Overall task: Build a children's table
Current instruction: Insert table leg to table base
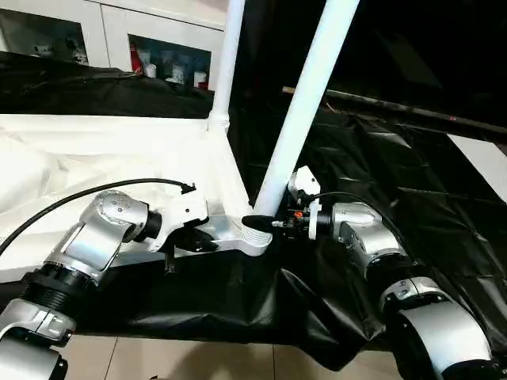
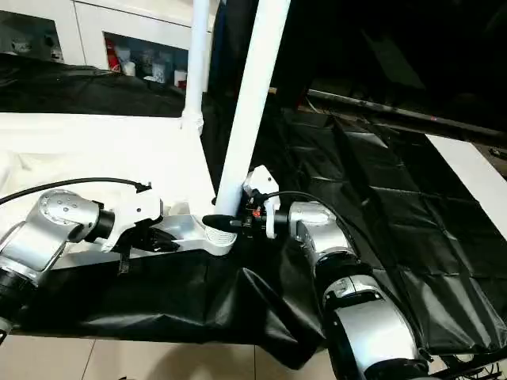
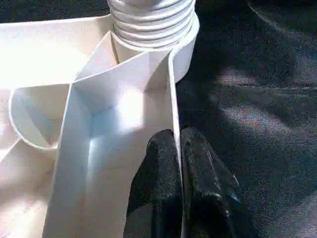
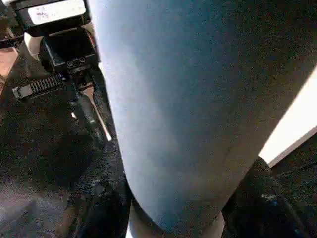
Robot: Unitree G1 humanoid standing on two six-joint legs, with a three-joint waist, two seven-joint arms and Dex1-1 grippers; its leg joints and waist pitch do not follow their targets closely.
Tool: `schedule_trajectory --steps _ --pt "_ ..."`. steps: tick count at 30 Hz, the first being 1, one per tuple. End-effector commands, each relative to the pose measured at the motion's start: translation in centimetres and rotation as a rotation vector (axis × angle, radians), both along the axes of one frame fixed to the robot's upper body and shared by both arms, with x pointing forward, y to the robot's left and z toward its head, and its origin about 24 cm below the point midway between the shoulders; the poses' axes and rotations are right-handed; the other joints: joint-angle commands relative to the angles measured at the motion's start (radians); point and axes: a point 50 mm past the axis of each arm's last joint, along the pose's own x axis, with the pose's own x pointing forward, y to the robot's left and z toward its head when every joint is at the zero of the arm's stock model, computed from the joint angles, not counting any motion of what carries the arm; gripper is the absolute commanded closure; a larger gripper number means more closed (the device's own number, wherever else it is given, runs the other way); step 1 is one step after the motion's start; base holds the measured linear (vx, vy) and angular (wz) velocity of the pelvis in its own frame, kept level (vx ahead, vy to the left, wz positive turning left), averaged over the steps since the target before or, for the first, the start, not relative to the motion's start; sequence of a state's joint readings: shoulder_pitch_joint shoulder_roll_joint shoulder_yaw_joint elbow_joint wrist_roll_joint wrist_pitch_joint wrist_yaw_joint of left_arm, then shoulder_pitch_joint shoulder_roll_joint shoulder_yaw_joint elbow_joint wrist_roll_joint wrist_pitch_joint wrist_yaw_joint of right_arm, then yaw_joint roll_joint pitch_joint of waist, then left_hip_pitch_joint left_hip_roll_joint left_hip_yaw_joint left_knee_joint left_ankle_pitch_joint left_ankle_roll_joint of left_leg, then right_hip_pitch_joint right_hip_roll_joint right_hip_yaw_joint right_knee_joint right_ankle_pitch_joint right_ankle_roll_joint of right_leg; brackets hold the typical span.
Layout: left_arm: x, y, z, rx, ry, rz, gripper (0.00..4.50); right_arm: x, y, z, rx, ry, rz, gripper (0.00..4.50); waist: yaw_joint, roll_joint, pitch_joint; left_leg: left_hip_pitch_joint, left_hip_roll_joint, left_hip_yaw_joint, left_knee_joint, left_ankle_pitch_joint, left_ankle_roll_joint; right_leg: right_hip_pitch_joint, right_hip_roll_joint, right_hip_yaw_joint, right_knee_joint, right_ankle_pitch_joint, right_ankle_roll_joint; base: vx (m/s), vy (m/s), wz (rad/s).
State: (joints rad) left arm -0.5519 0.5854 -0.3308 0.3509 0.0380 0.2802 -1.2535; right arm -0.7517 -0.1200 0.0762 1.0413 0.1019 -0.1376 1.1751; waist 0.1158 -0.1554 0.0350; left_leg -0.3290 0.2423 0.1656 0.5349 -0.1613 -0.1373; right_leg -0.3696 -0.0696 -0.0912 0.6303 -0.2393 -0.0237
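Note:
The white tabletop [image 1: 95, 150] lies underside up on the black-draped work table, at the left. One white leg [image 1: 226, 63] stands upright in the far corner socket. A second leg [image 1: 305, 103] leans in the near corner socket [image 1: 252, 237], its threaded end [image 3: 148, 22] sitting in the socket. My right gripper [image 1: 265, 220] is shut on this leg just above the socket, with black fingers [image 4: 94, 198] on either side of the tube [image 4: 183, 114]. My left gripper [image 3: 177, 136] is shut on the tabletop's thin rim wall [image 3: 172, 89], close to that corner.
Black cloth [image 1: 380, 166] covers the work table and hangs over its front edge above the tiled floor [image 1: 198, 360]. A white cabinet [image 1: 158, 47] with glass doors stands behind. A white board [image 1: 483, 162] lies at the far right, and a metal bar [image 1: 396, 103] runs behind it.

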Motion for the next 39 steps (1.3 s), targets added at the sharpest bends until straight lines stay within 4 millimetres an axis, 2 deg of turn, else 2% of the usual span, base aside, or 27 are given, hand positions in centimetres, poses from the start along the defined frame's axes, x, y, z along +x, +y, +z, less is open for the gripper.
schedule_trajectory --steps 1,2,3,4,5,6,7,9,10,11,12,13,14,15,16,18,19,22,23,24,29,39 --pt "0.0 -2.6 0.8 -0.063 -0.033 -0.117 4.50 -2.3 -1.1 -5.4 -0.193 0.209 -0.081 2.59 -0.001 0.047 -0.031 0.000 0.005 0.009 -0.057 -0.243 -0.025 0.025 -0.066 0.060 -0.076 -0.101 -0.188 0.000 0.000 0.00" --pt "0.4 -2.5 0.6 -0.060 -0.036 -0.073 4.50 -2.0 -1.1 -5.6 -0.221 0.195 -0.162 2.59 0.000 0.049 -0.029 0.003 0.005 0.007 -0.059 -0.268 -0.032 0.023 -0.068 0.060 -0.079 -0.143 -0.181 0.000 0.000 0.00" --pt "0.4 -2.5 0.6 -0.060 -0.036 -0.073 4.50 -2.0 -1.1 -5.6 -0.221 0.195 -0.162 2.59 -0.002 0.048 -0.026 0.004 0.005 0.007 -0.061 -0.289 -0.036 0.020 -0.069 0.061 -0.083 -0.177 -0.175 0.000 0.000 0.00" --pt "0.6 -2.5 0.5 -0.058 -0.036 -0.046 4.50 -1.7 -1.1 -5.7 -0.242 0.185 -0.213 2.59 -0.004 0.048 -0.022 0.005 0.005 0.001 -0.064 -0.358 -0.042 0.018 -0.075 0.061 -0.096 -0.315 -0.145 0.000 0.000 0.00" --pt "0.9 -2.5 0.4 -0.054 -0.037 -0.006 4.50 -1.5 -1.2 -5.8 -0.258 0.182 -0.267 2.59 -0.004 0.048 -0.022 0.005 0.005 0.001 -0.064 -0.358 -0.042 0.018 -0.075 0.061 -0.096 -0.315 -0.145 0.000 0.000 0.00" --pt "1.9 -2.9 0.0 -0.045 -0.047 0.106 4.50 -1.0 -1.3 -6.2 -0.290 0.192 -0.433 2.59 -0.005 0.049 -0.022 0.010 0.006 -0.001 -0.064 -0.383 -0.049 0.014 -0.076 0.062 -0.101 -0.371 -0.130 0.000 0.000 0.00" --pt "1.9 -2.9 0.0 -0.045 -0.047 0.106 4.50 -1.0 -1.3 -6.2 -0.290 0.192 -0.433 2.59 -0.003 0.048 -0.020 0.018 0.004 -0.003 -0.063 -0.408 -0.057 0.006 -0.078 0.062 -0.108 -0.430 -0.117 0.000 0.000 0.00" --pt "3.2 -4.2 -0.6 -0.058 -0.053 0.245 4.50 -0.6 -1.3 -6.8 -0.302 0.243 -0.657 2.59 -0.008 0.046 -0.022 0.010 0.002 -0.005 -0.064 -0.396 -0.061 0.009 -0.074 0.061 -0.106 -0.442 -0.101 -0.027 0.003 -0.03" --pt "3.6 -5.3 -0.9 -0.078 -0.043 0.303 4.50 -0.5 -0.9 -7.0 -0.290 0.285 -0.748 2.59 -0.005 0.045 -0.020 0.015 0.001 -0.007 -0.063 -0.422 -0.055 0.003 -0.076 0.057 -0.114 -0.483 -0.083 -0.053 0.013 -0.05" --pt "3.6 -5.3 -0.9 -0.078 -0.043 0.303 4.50 -0.5 -0.9 -7.0 -0.290 0.285 -0.748 2.59 -0.007 0.044 -0.020 0.018 -0.001 -0.005 -0.062 -0.429 -0.052 0.000 -0.076 0.059 -0.117 -0.492 -0.078 -0.053 0.013 -0.05" --pt "4.1 -6.7 -1.2 -0.088 -0.041 0.348 4.50 -0.5 -0.3 -7.2 -0.271 0.327 -0.828 2.59 -0.006 0.045 -0.019 0.022 -0.003 -0.003 -0.060 -0.437 -0.047 -0.006 -0.074 0.060 -0.119 -0.495 -0.071 0.000 0.000 0.00" --pt "4.1 -6.7 -1.2 -0.088 -0.041 0.348 4.50 -0.5 -0.3 -7.2 -0.271 0.327 -0.828 2.59 -0.001 0.045 -0.017 0.032 -0.005 -0.005 -0.056 -0.474 -0.039 -0.016 -0.077 0.055 -0.128 -0.535 -0.061 0.000 0.000 0.00" --pt "4.3 -7.9 -1.5 -0.086 -0.042 0.378 4.50 -0.6 0.4 -7.3 -0.248 0.367 -0.883 2.59 -0.004 0.043 -0.018 0.029 -0.006 -0.003 -0.056 -0.479 -0.033 -0.016 -0.076 0.056 -0.129 -0.543 -0.054 0.000 0.000 0.00" --pt "4.5 -8.7 -1.7 -0.076 -0.050 0.392 4.50 -0.7 1.0 -7.3 -0.225 0.401 -0.917 2.59 -0.001 0.044 -0.018 0.029 -0.005 -0.006 -0.057 -0.475 -0.031 -0.015 -0.079 0.055 -0.132 -0.551 -0.046 0.000 0.000 0.00" --pt "4.5 -9.7 -1.8 -0.067 -0.056 0.394 4.50 -0.7 1.8 -7.2 -0.200 0.437 -0.954 2.59 0.003 0.052 -0.019 0.030 -0.005 -0.008 -0.058 -0.487 -0.028 -0.017 -0.079 0.053 -0.135 -0.559 -0.037 0.000 0.000 0.00" --pt "4.5 -10.8 -1.8 -0.056 -0.058 0.381 4.50 -0.7 2.6 -7.1 -0.185 0.467 -0.985 2.59 0.007 0.050 -0.019 0.027 -0.004 -0.009 -0.061 -0.492 -0.029 -0.017 -0.079 0.052 -0.137 -0.552 -0.027 0.000 0.000 0.00" --pt "4.4 -11.1 -1.8 -0.050 -0.054 0.367 4.50 -0.6 2.9 -7.0 -0.187 0.470 -0.986 2.59 0.008 0.055 -0.021 0.018 -0.004 -0.014 -0.067 -0.490 -0.033 -0.008 -0.079 0.050 -0.135 -0.530 -0.026 0.000 0.000 0.00" --pt "4.3 -11.2 -1.8 -0.030 -0.050 0.351 4.50 -0.6 3.1 -6.9 -0.209 0.467 -0.989 2.59 0.008 0.057 -0.025 0.010 -0.002 -0.017 -0.072 -0.474 -0.039 0.000 -0.078 0.048 -0.129 -0.457 -0.037 0.000 0.000 0.00" --pt "4.3 -11.2 -1.9 -0.023 -0.048 0.345 4.50 -0.6 3.1 -6.9 -0.218 0.463 -0.985 2.59 0.008 0.057 -0.023 0.009 -0.002 -0.016 -0.073 -0.474 -0.039 -0.001 -0.077 0.049 -0.129 -0.447 -0.039 0.000 0.000 0.00" --pt "4.2 -11.1 -2.0 -0.012 -0.046 0.339 4.50 -0.6 3.0 -6.9 -0.232 0.457 -0.978 2.59 0.010 0.056 -0.021 0.014 -0.003 -0.014 -0.072 -0.485 -0.038 -0.006 -0.076 0.050 -0.130 -0.443 -0.044 0.000 0.000 0.00" --pt "4.3 -11.0 -2.3 0.001 -0.045 0.345 4.50 -0.7 2.9 -7.0 -0.257 0.455 -0.974 2.59 0.010 0.056 -0.017 0.020 -0.006 -0.016 -0.071 -0.522 -0.031 -0.012 -0.079 0.050 -0.141 -0.520 -0.027 0.000 0.000 0.00" --pt "4.4 -10.9 -2.2 0.002 -0.043 0.338 4.50 -0.4 3.0 -6.7 -0.309 0.377 -0.914 2.59 0.009 0.055 -0.014 0.019 -0.006 -0.023 -0.074 -0.556 -0.028 -0.016 -0.084 0.046 -0.151 -0.588 -0.009 0.000 0.000 0.00"
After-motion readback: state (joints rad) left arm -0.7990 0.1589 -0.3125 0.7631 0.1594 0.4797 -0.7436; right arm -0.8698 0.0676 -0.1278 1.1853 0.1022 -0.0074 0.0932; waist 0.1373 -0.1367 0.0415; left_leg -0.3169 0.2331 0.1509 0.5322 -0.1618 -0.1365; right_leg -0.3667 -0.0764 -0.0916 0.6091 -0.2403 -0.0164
